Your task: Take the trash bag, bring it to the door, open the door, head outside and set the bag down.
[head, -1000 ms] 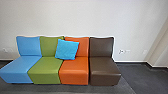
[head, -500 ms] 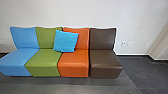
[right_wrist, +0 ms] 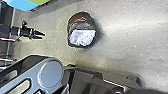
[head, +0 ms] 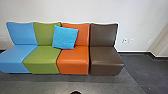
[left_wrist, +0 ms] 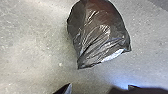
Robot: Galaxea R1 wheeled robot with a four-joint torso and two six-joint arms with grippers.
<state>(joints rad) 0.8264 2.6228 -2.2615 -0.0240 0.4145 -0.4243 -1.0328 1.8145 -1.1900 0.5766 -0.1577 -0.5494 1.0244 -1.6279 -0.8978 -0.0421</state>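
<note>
standing before the pale wall (head: 82, 11), a row of four padded chairs, blue (head: 21, 33), green (head: 47, 35), orange (head: 75, 60) and brown (head: 103, 60), lies off to one side of the left claw (right_wrist: 43, 36). the dark trash bag (left_wrist: 100, 30) sits on the gray floor (left_wrist: 32, 50) ahead of that claw's tips, not touching them, with something white (right_wrist: 82, 37) showing at one end. a bright blue cushion (head: 65, 37) leans on the green and orange backs. the left claw is parted, gripping nothing; how the right claw stands, i can't tell.
</note>
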